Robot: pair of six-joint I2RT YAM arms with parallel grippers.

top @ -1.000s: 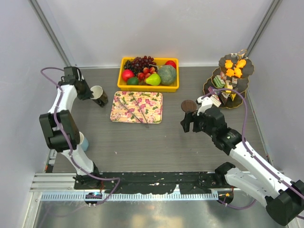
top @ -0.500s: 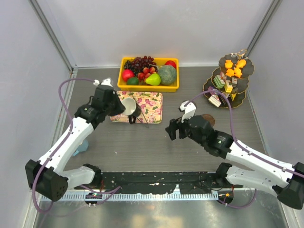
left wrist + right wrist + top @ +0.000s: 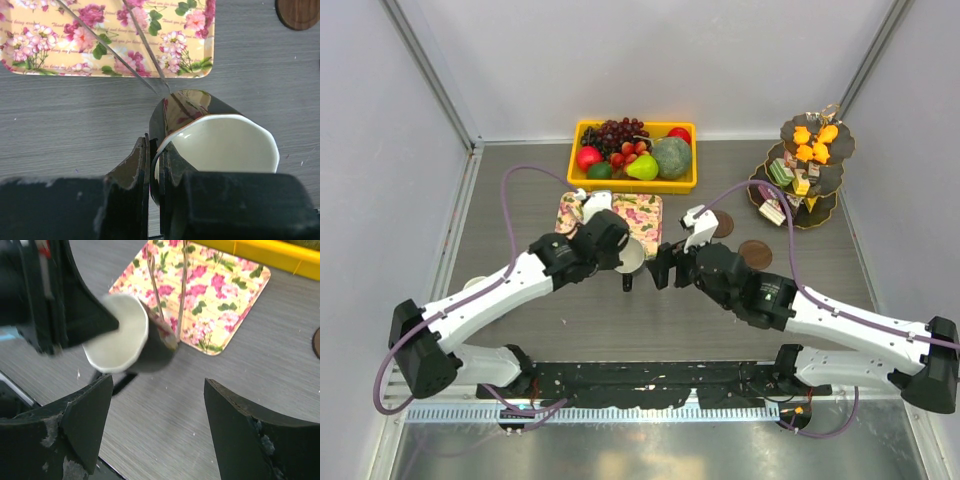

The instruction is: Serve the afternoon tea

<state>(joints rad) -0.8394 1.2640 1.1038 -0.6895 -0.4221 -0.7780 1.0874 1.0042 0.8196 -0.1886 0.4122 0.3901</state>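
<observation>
My left gripper (image 3: 617, 256) is shut on the rim of the black cup (image 3: 630, 262), which has a cream inside. It holds the cup tilted just in front of the floral tray (image 3: 642, 222). In the left wrist view the jaws (image 3: 155, 150) pinch the wall of the cup (image 3: 215, 145). My right gripper (image 3: 665, 268) is open and empty, just right of the cup. In the right wrist view the cup (image 3: 125, 335) lies ahead of its spread fingers (image 3: 85, 420). The three-tier stand (image 3: 805, 170) with orange pastries and cake pieces stands at the far right. The light-blue cup is mostly hidden by my left arm.
A yellow basket of fruit (image 3: 633, 155) stands behind the tray. Thin metal tongs (image 3: 145, 40) lie on the tray. Two brown coasters (image 3: 723, 225) (image 3: 755, 253) lie on the table between my right arm and the stand. Grey walls close both sides.
My left arm has swung from the far left to the centre, carrying the black cup past the tray. My right gripper has moved left from beside the stand to next to the cup.
</observation>
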